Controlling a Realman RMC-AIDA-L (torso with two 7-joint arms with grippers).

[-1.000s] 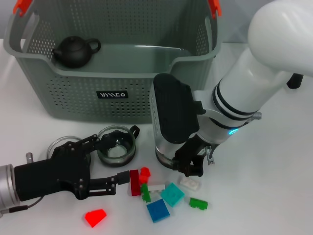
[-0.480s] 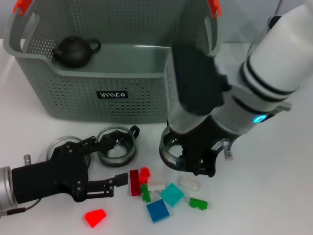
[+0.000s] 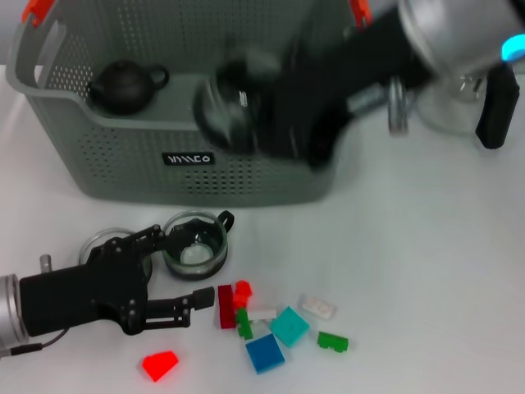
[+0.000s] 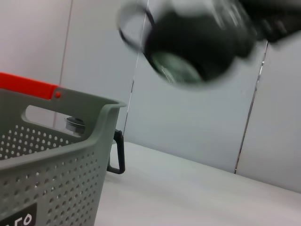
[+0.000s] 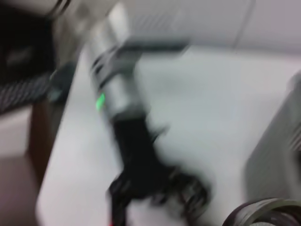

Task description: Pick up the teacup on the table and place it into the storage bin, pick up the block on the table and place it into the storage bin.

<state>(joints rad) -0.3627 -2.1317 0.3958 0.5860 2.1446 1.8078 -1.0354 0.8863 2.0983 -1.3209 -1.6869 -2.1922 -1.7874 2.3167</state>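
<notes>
I have the right pincer point(image 3: 246, 115) up over the front rim of the storage bin point(image 3: 123, 176), blurred, with a round glass teacup point(image 3: 225, 103) at its tip; the cup seems held, though I cannot tell how far the fingers are parted. In the left wrist view that teacup point(image 4: 181, 44) hangs in the air above and beyond the bin's corner point(image 4: 61, 141), clear of its rim. Inside the bin, far over to the left of the right pincer, a dark teapot point(image 3: 123, 86) sits against the back wall. The left pincer point(image 3: 184, 275) hovers over the desk point(image 3: 426, 271) in front of the bin, its fingers spread wide and holding nothing; a second glass cup point(image 3: 195, 245) sits just beside its upper finger. Just right of its lower fingertip lies a dark red block point(image 3: 225, 305), then a loose cluster: blue point(image 3: 264, 355), teal point(image 3: 289, 326), green point(image 3: 332, 340) and clear point(image 3: 317, 307) pieces. A bright red wedge point(image 3: 160, 364) lies apart below the left pincer. The desk to the right of the cluster is open
</notes>
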